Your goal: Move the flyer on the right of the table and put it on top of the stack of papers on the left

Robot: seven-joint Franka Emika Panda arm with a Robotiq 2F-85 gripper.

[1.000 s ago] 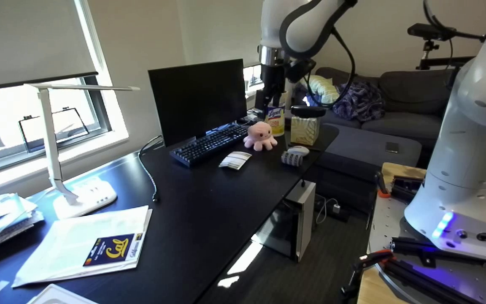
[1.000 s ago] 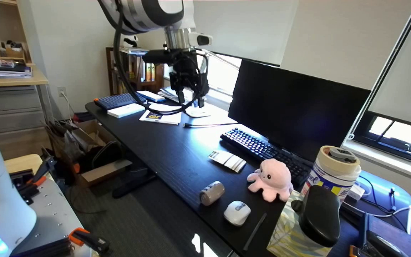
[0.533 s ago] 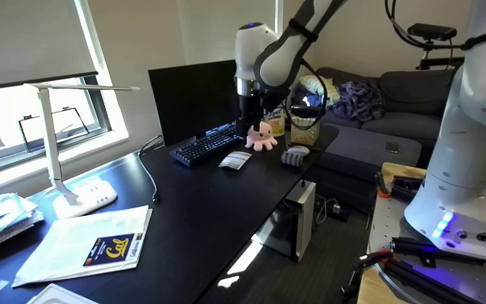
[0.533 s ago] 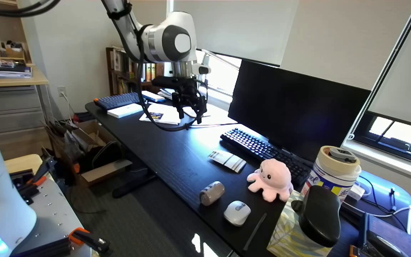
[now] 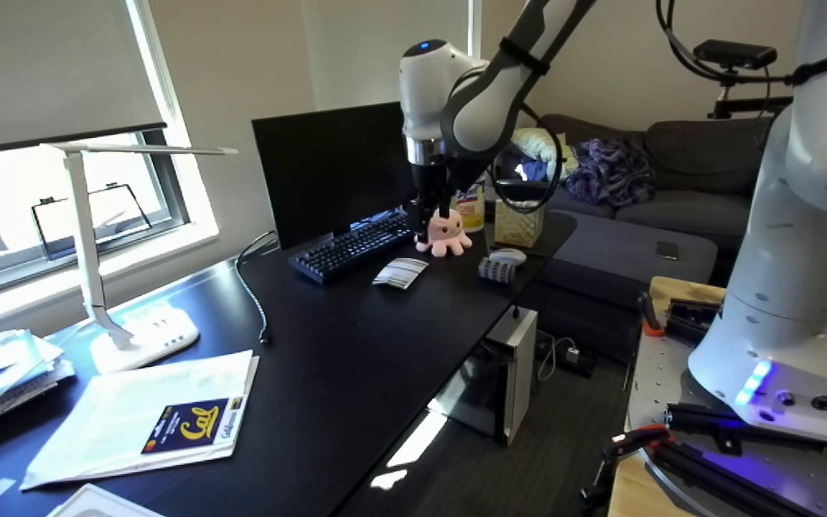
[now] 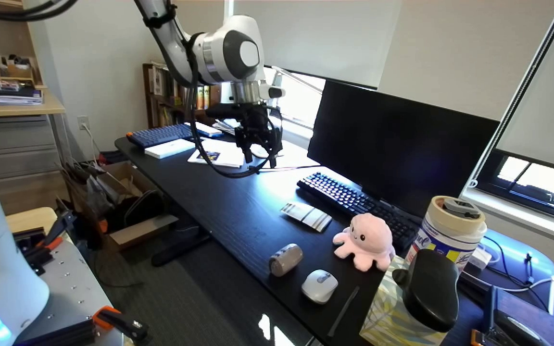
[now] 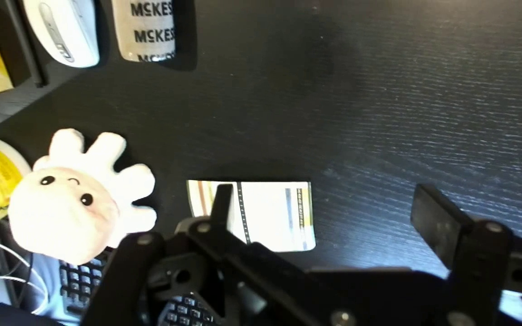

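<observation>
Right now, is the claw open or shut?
The claw is open: the wrist view shows its fingers wide apart, with tabletop and part of the flyer showing between them.

flyer [image 6: 307, 216]: striped, slightly curled | paper stack [image 5: 126, 409]: white, well apart

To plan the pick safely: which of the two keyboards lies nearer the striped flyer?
The black keyboard in front of the monitor, beside the flyer; the bluish keyboard lies beyond the stack of papers.
</observation>
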